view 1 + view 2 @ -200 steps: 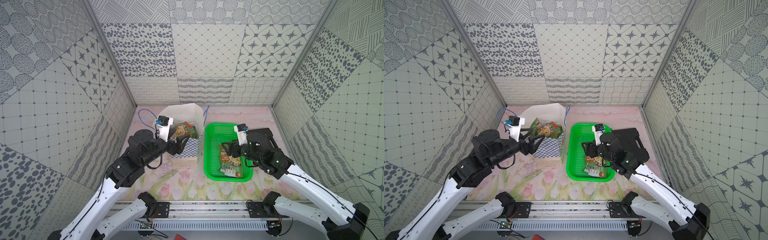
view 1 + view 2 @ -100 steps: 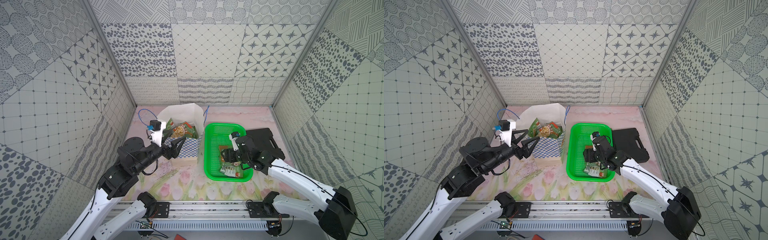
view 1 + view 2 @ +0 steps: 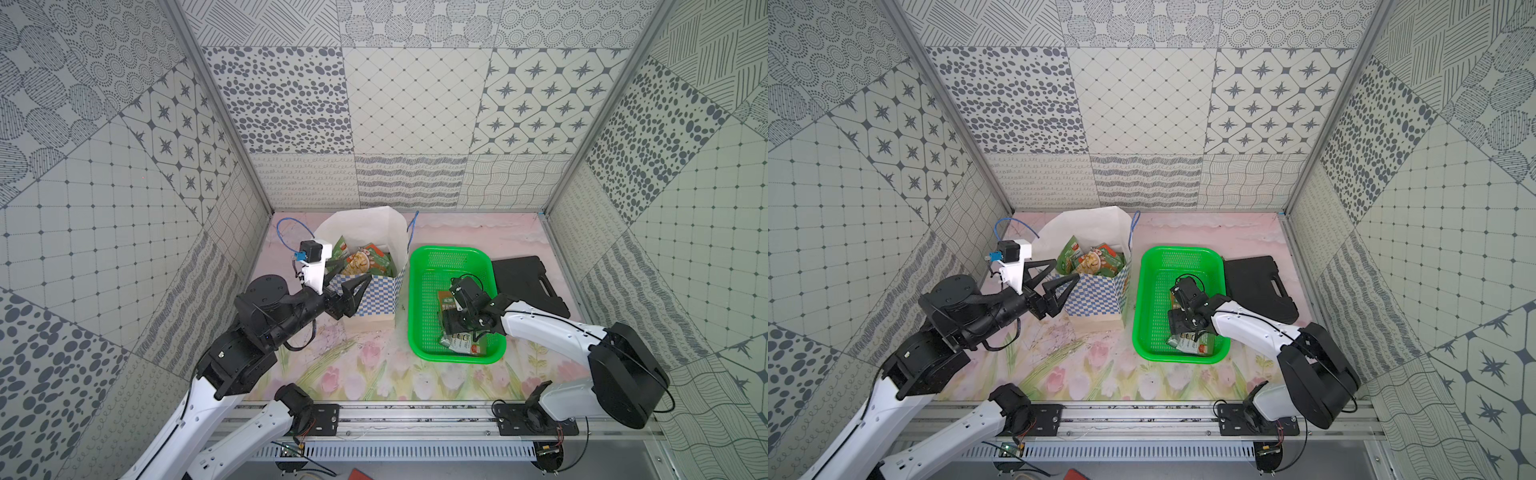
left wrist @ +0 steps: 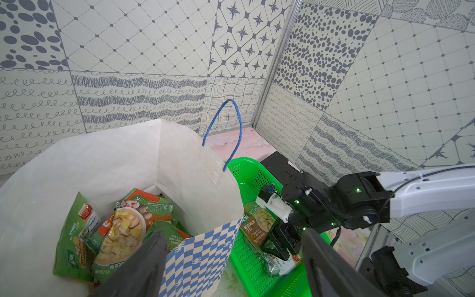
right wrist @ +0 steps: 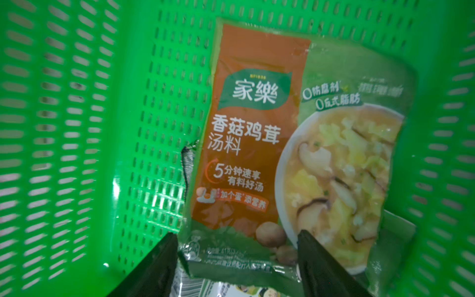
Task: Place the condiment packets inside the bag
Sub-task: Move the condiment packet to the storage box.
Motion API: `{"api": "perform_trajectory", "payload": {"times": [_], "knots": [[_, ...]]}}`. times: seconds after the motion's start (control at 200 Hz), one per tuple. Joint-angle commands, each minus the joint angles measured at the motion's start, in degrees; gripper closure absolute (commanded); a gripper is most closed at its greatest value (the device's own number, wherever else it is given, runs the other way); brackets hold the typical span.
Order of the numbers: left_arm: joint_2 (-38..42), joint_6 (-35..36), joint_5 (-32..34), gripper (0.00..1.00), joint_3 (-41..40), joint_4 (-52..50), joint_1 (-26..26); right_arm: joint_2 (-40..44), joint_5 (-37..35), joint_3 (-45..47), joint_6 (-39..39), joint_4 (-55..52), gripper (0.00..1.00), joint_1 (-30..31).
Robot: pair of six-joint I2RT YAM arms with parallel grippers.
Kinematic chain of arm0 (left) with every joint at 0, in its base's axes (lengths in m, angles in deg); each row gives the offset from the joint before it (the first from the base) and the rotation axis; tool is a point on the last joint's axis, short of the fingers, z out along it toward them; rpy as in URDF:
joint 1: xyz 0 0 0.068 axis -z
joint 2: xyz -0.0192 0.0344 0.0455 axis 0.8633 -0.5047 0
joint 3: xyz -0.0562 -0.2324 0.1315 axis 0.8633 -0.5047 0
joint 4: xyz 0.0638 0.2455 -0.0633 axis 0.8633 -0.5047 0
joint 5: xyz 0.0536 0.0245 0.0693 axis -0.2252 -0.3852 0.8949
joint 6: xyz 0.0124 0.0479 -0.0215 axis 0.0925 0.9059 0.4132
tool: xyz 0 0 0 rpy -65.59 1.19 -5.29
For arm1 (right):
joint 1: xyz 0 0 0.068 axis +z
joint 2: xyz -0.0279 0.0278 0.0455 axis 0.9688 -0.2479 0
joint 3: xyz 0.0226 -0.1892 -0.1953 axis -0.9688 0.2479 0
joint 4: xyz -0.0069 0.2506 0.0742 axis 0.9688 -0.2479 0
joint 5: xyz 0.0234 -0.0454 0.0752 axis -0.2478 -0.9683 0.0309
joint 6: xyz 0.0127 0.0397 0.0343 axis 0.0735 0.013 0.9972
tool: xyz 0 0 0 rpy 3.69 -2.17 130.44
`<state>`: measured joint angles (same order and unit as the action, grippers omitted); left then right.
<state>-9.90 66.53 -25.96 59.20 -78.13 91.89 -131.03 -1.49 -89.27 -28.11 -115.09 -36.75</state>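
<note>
The flower-printed desk [image 3: 365,374] carries everything; the white bag [image 3: 374,226] with its blue checkered band stands open just ahead of the left jaws, which are spread wide and empty, their tips at the bag's near checkered wall; the green mesh basket [image 3: 451,252] lies beside the bag, and the right jaws reach down into it; a black case [image 3: 528,282] lies flat beyond the right jaws, on the side away from the bag; several condiment packets [image 3: 361,262] sit inside the bag, just past the left jaws; an orange-and-green packet [image 5: 257,141] lies flat on the basket floor directly ahead of the right jaws, which stand apart with a tip at either side of its near edge, not clamped on it; more crumpled packets [image 3: 1187,345] lie beneath the right jaws.
</note>
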Motion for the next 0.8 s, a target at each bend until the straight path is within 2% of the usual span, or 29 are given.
{"api": "perform_trajectory", "payload": {"times": [0.0, 0.305, 0.65, 0.795], "knots": [[-0.3, 1.1, 0.4, 0.14, 0.1, 4.3, 0.3, -3.9, -1.7, -1.8, -0.1, -0.1, 0.24, -0.1], [-0.3, 1.4, 0.6, 0.14, 0.0, 4.2, 0.4, -13.1, -6.6, -8.9, -0.7, 0.5, 0.27, -1.4], [-0.2, 1.6, 0.5, 0.14, 0.1, 4.2, 0.4, -19.5, 1.1, -17.2, -5.3, 7.0, 0.27, -9.3], [-0.2, 1.7, 0.7, 0.14, 0.1, 4.1, 0.3, -16.1, 0.3, -18.4, -4.7, 5.8, 0.26, -9.3]]}}
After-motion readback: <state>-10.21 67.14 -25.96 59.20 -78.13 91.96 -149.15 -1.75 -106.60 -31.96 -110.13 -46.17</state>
